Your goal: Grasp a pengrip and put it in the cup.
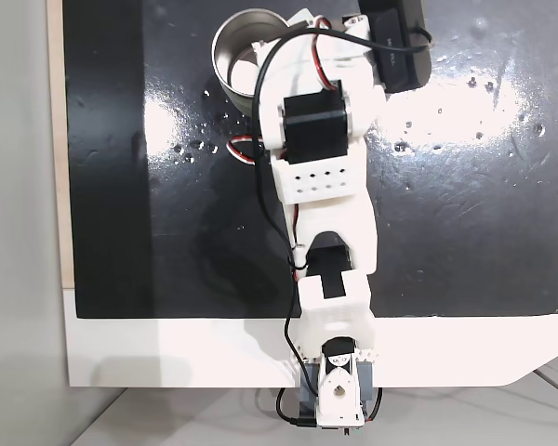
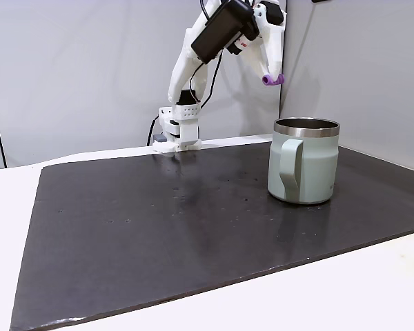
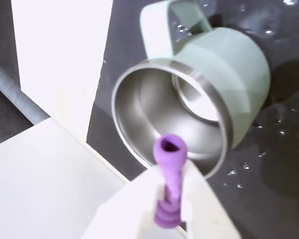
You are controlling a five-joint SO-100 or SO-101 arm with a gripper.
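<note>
Holding pengrip clamped between our gripper fingers, free end poking out sideways at fingertips. Wrist view: tube's long axis runs across fingers, open tip pointing sideways toward camera, cup's steel inside directly ahead. Side fixed view: pengrip up in air, above cup rim height and a bit left of mouth. We judge drop needs small shift over opening before fingers part, else tube may clip rim.

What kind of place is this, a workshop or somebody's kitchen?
Probably a small robot test bench, not a kitchen: a white arm clamped at a table's edge, a black mat as its work area, plain grey walls, and just a cup and purple pengrip.
</note>
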